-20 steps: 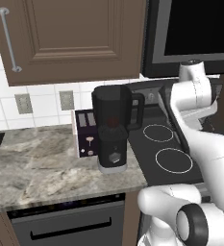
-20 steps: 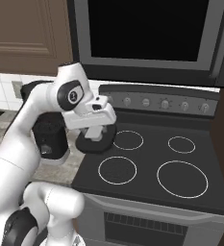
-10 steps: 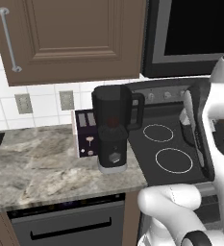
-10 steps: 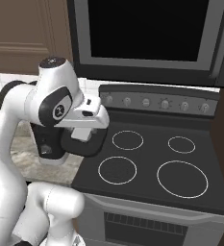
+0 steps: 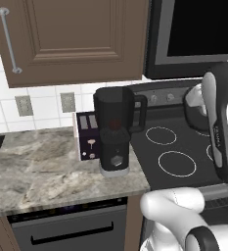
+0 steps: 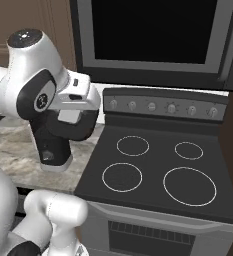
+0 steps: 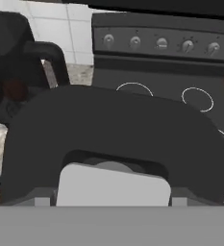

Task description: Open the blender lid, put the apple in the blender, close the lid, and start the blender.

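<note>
One blender (image 5: 114,132), centre of the left base view. One apple (image 5: 115,124), seen as a reddish shape inside the blender's jar. One blender lid (image 7: 114,149), lower centre of the hand view. One toaster (image 5: 87,136), just left of the blender. Two wall outlets (image 5: 23,105), left of centre. One cabinet handle (image 5: 9,40), upper left. Four burner rings (image 6: 121,177) and six stove knobs (image 6: 152,106), right base view. One microwave (image 6: 153,37), upper centre.

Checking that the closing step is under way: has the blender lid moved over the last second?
Yes. In the right base view the blender lid has shifted left, away from the back-left burner and towards the blender.
</note>
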